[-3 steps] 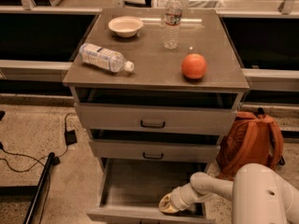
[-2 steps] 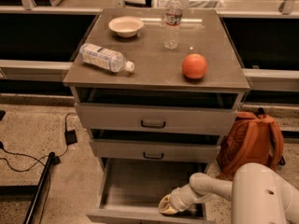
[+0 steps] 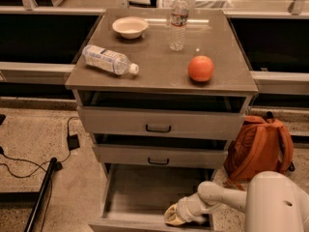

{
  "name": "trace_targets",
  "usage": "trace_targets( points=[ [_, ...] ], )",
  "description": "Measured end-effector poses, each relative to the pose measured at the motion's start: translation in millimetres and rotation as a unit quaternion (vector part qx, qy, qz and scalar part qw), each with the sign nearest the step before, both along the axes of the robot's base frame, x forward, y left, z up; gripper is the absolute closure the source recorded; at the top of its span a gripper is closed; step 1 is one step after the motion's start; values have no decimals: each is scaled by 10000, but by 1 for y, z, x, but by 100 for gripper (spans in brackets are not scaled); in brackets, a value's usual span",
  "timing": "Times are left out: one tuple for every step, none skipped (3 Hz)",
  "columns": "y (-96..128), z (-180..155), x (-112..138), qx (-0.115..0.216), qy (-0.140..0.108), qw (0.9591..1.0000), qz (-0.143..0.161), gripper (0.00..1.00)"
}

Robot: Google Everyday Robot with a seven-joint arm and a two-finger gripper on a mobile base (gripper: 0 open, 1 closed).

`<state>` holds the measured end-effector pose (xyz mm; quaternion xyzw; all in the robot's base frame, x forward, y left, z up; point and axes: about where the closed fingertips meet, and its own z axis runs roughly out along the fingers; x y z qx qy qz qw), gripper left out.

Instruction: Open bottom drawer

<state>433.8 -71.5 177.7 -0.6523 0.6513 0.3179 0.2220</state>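
Grey cabinet (image 3: 159, 76) has three drawers: the top drawer (image 3: 193, 122) and the middle drawer (image 3: 193, 156) sit above the gripper (image 3: 176, 215), and the bottom drawer (image 3: 140, 192) stands open around it, the gripper down at the drawer's front right corner against the front edge; whether it is open or closed, cannot tell. One orange backpack (image 3: 258, 146) sits on the floor up and to the right of the gripper. Well above it on the cabinet top are two water bottles, one lying (image 3: 107, 60) and one upright (image 3: 178, 21), labels unreadable, plus one orange (image 3: 201, 68) and one bowl (image 3: 130, 27).
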Motion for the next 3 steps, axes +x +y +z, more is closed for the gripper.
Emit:
trace_targets(
  points=[
    [2,8,-10,137,-30,9999,51,100],
    [4,32,-18,428,-269,9987,78,100],
    [3,71,-10,830,-801,9933,-46,100]
  ],
)
